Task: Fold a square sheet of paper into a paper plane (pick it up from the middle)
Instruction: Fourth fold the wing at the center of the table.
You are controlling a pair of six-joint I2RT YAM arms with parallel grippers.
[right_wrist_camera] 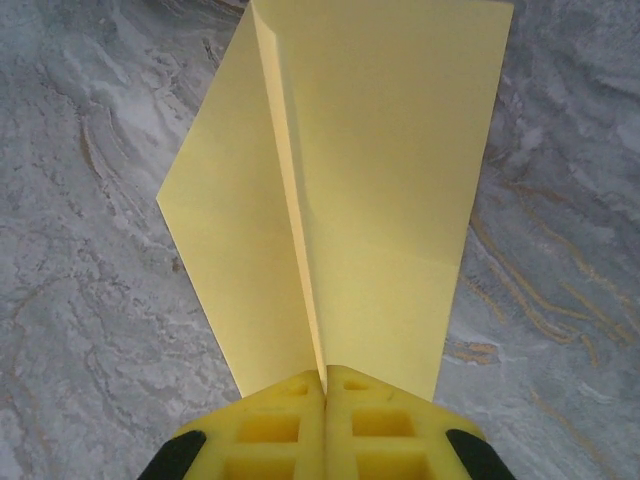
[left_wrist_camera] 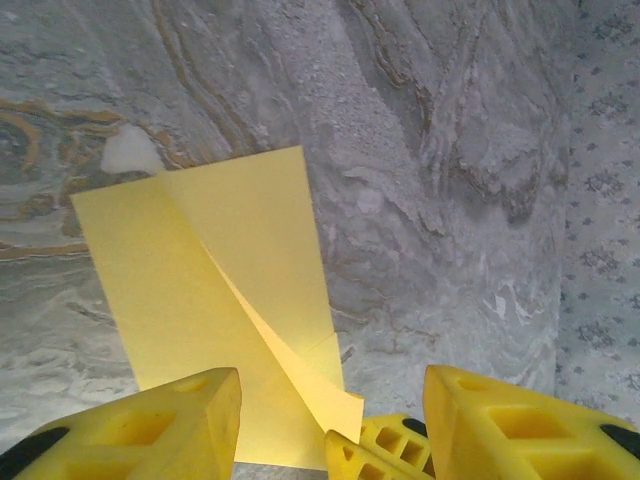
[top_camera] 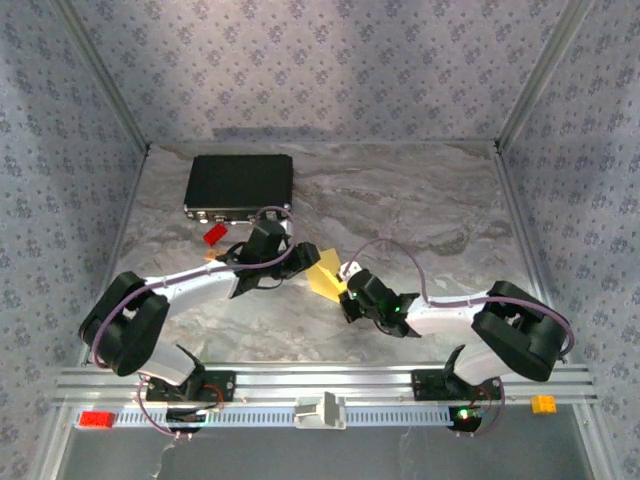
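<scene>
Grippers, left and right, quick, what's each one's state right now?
Left gripper: open, gripping nothing.
Right gripper: shut on the folded pale-yellow paper sheet.

Soft overhead light, brightest on the far table (top_camera: 420, 190), casts faint shadows; top view slightly soft.

text: none readable | labels/brands: none | numbers/signs: none | paper plane (right_wrist_camera: 380, 180): blank
</scene>
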